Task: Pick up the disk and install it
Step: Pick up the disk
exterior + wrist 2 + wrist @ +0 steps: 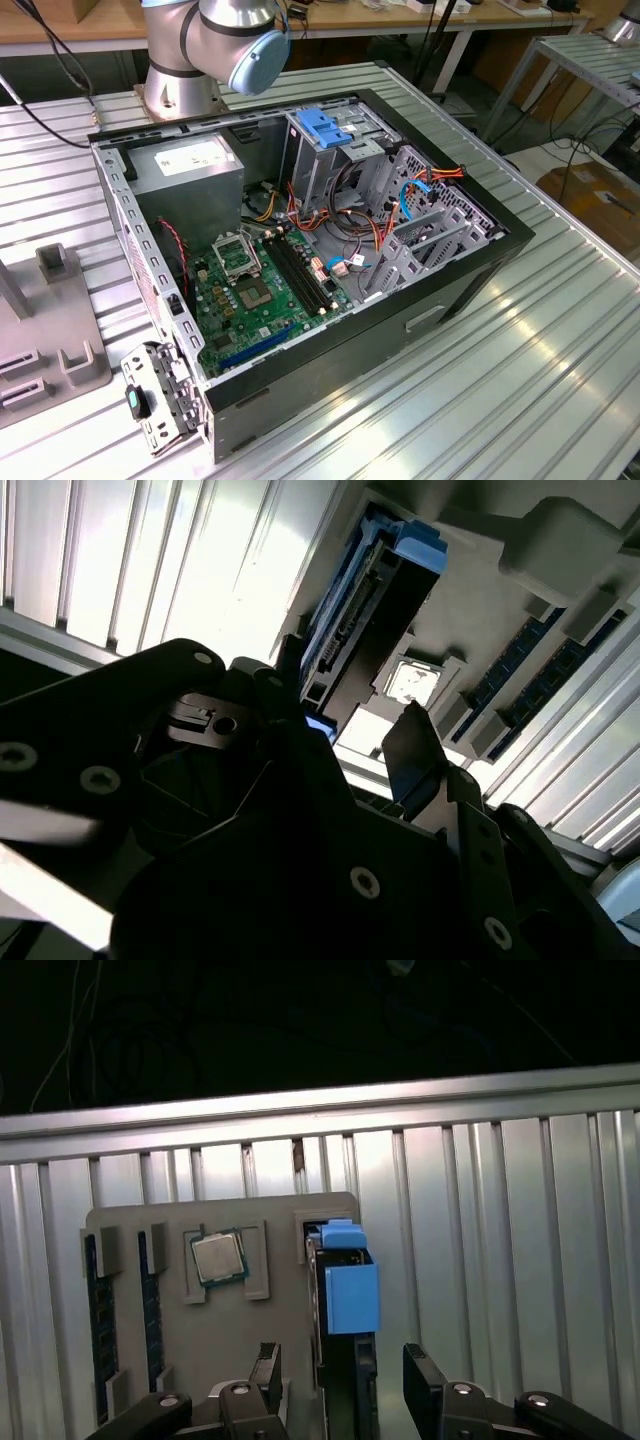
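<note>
First wrist view has me looking past the gripper (342, 1358) at the grey holder tray (285, 1305) on the ribbed table (480, 1220). The disk (351, 1295) stands on edge in a slot at one end of that tray, blue plastic uppermost. The jaws are spread, with one finger (266, 1368) on the processor side and the other on the bare-table side. Each has a sliver of gap to the disk, so nothing is gripped and the disk sits in its slot untouched. In the second wrist view the disk (365, 605) shows edge-on with its blue rails, and one fingertip (412, 745) hangs near it. My worries, as I judge them, start with the finger nearest the processor (218, 1258). It has little room, and a sideways drift could knock the chip from its pocket or catch the slot's wall. If the pads land on blue plastic rather than the metal body, I'd expect the rail to flex and the disk to tilt or slip. A skewed grip could also bind the disk in the slot and drag the tray up with it. In the exterior view the open computer case (470, 270) lies on the table. Loose cables (385, 215) beside its drive cage (305, 165) could snag a crooked disk.
</note>
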Tool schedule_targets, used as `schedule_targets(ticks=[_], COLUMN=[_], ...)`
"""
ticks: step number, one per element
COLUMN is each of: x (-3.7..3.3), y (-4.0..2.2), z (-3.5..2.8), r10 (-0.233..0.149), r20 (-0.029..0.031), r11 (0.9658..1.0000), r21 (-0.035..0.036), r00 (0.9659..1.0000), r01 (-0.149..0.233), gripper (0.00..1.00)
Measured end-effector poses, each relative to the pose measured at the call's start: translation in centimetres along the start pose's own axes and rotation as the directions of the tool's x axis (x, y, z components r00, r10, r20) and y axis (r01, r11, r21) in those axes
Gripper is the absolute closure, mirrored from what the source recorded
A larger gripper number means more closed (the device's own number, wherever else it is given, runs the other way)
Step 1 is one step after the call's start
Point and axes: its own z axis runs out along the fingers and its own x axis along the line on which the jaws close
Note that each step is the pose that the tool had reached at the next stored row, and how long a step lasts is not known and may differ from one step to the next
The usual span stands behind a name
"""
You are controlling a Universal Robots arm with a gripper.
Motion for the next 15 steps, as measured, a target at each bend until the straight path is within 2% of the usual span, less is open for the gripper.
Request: schedule_targets(ticks=[5, 15], x=[0.01, 0.01], y=[0.02, 0.05], z=[0.6, 0.72], r10=[-0.037, -0.038], r20=[0.0002, 0.0004], r11=[0.9993, 0.9993], r21=[-0.0001, 0.0002], r00=[0.9993, 0.9993], r01=[0.037, 0.038], gripper=[0.4, 0.4])
